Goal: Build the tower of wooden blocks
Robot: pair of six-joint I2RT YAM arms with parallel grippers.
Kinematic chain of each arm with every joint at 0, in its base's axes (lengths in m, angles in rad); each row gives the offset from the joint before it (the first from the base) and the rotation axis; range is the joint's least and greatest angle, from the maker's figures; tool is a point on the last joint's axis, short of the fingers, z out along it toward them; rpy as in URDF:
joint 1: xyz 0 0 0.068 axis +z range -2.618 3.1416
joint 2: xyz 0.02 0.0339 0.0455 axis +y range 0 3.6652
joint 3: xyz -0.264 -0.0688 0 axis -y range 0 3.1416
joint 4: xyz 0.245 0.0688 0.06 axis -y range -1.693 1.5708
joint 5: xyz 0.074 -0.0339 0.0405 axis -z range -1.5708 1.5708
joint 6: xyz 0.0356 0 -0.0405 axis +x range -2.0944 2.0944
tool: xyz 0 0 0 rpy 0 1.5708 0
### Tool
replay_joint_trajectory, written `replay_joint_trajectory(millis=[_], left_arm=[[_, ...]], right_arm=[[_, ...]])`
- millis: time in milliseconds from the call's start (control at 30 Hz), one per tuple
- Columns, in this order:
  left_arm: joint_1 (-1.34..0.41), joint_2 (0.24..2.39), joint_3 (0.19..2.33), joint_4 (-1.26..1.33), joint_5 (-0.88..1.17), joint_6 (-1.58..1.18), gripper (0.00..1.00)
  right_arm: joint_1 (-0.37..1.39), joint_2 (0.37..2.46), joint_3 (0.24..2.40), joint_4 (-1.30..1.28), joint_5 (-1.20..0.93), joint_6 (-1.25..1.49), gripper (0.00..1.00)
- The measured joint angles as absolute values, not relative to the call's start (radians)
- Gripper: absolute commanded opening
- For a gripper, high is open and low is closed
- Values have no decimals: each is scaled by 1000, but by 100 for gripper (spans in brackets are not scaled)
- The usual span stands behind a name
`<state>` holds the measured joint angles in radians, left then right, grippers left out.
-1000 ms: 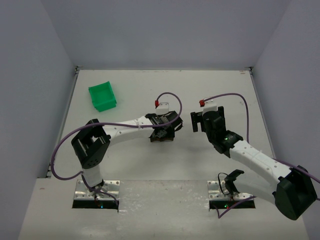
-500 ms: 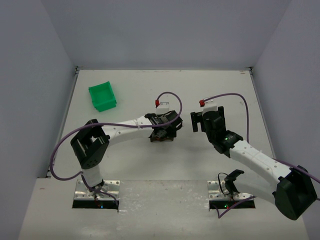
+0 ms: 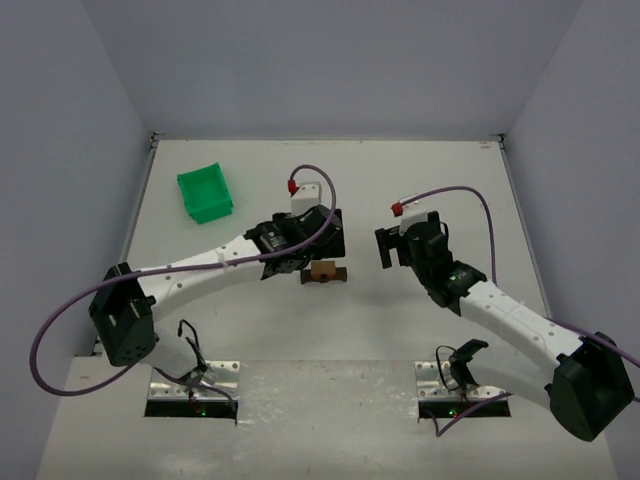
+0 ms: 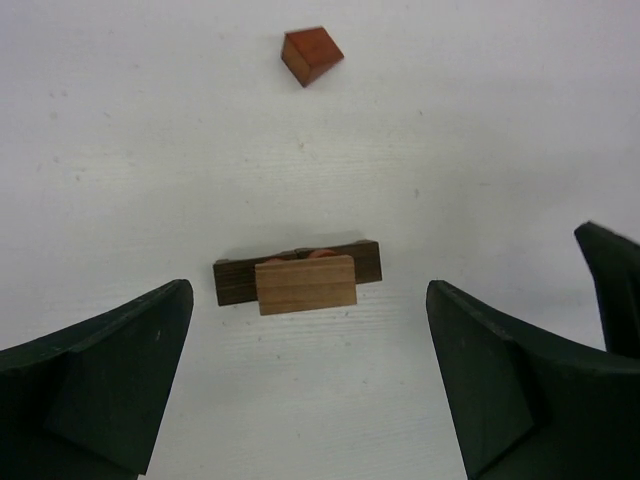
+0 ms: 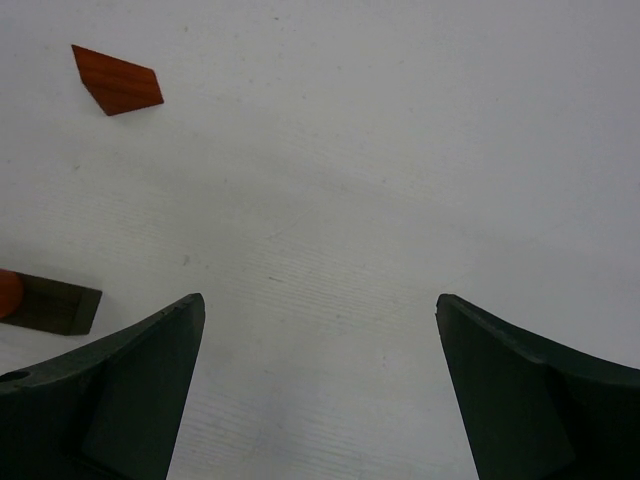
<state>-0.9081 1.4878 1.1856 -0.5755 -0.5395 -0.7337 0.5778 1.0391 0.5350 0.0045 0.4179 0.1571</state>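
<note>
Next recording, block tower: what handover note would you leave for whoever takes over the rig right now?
Left gripper open, empty, hovering by the tower. Right gripper open, empty, off to the right.
Done: reddish-orange rounded pieces sit on dark brown wooden plank, light tan wooden block on top.
Left: reddish-orange wooden wedge lies loose on the white table, apart from the tower; likely goes on next.

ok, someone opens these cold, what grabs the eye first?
The little wood block tower at the centre of the top view: a pale block on a dark plank, with the left tool open wide either side of it, touching nothing. Then the bright green bin at the far left, and a lone reddish block lying apart beyond the stack.
</note>
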Motion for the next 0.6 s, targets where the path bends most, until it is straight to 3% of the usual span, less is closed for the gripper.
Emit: replay_joint_trajectory(millis=[367,600], left_arm=[[-411,1143,894,-422,-487,-715,100],[-306,1148,816,-297,-360,-679,100]], right_arm=[[579,1125,560,46,141,69,99],[579,1399,766,53,44,65,94]])
